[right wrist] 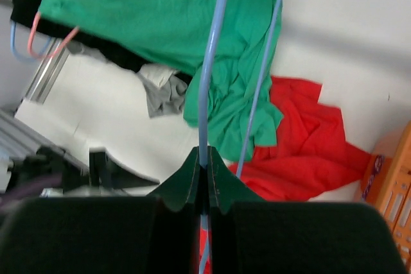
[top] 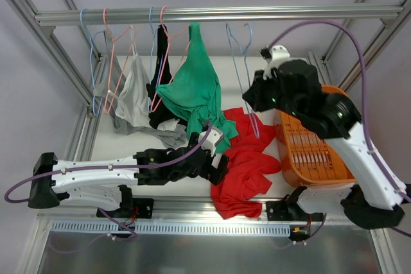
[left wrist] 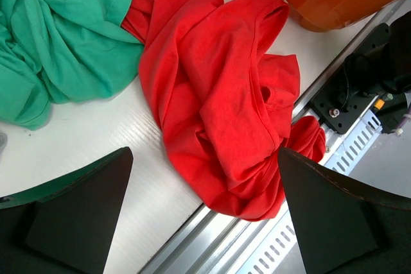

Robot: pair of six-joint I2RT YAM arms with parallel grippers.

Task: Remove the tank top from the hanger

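The left arm (top: 96, 174) and the right arm (top: 369, 158) have white shells over their long links, with bulky black housings at the joints and bases. A thin purple cable (top: 363, 75) trails from each (the same violet on both). The fingers (left wrist: 334, 216) in the left wrist view are dark, wedge-shaped plates.

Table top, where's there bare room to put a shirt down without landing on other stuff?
Best patch: bare table front left, between the gray top and the left arm. A narrower wedge lies between the green top and red top. Middle and right are crowded with clothes and the orange basket.
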